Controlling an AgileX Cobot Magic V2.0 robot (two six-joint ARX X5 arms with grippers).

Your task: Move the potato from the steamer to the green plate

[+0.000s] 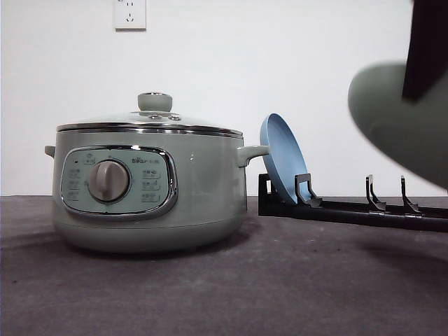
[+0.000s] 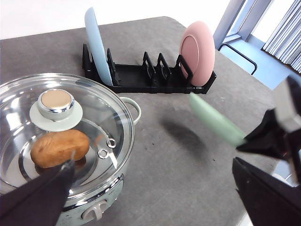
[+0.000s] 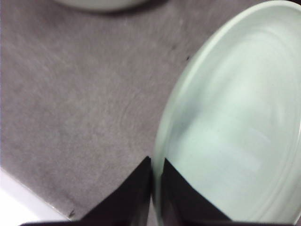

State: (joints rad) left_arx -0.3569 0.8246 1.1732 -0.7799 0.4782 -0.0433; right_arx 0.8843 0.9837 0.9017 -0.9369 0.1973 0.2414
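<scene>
The steamer (image 1: pixel 148 178) sits on the grey surface (image 1: pixel 280 287) toward the robot's left, its glass lid (image 2: pixel 61 127) in place. Through that lid, in the left wrist view, the potato (image 2: pixel 59 148) lies inside the pot, its long axis running roughly across the pot, beside the lid knob (image 2: pixel 56 104). The lid stands between the potato and any jaws — that is the relation the transfer turns on, since by my reading nothing can reach the potato until the lid comes off.

The green plate (image 3: pixel 235 127) is off the surface, held in the air on the robot's right; the right gripper (image 3: pixel 156 188) has its jaws closed thin on the plate's rim, one on each face. In the front view the plate is blurred and cut by the frame edge, well apart from the steamer.

Behind, a black dish rack (image 2: pixel 150 77) holds a blue plate (image 2: pixel 97 44) and a pink plate (image 2: pixel 197 52) upright.

The left gripper (image 2: pixel 150 188) hangs above the steamer, clearly the nearer arm to the potato, with its jaws spread wide and empty. Its fingertips show in the lower corners of the left wrist view, and the steamer's interior under the potato is hard to make out.
</scene>
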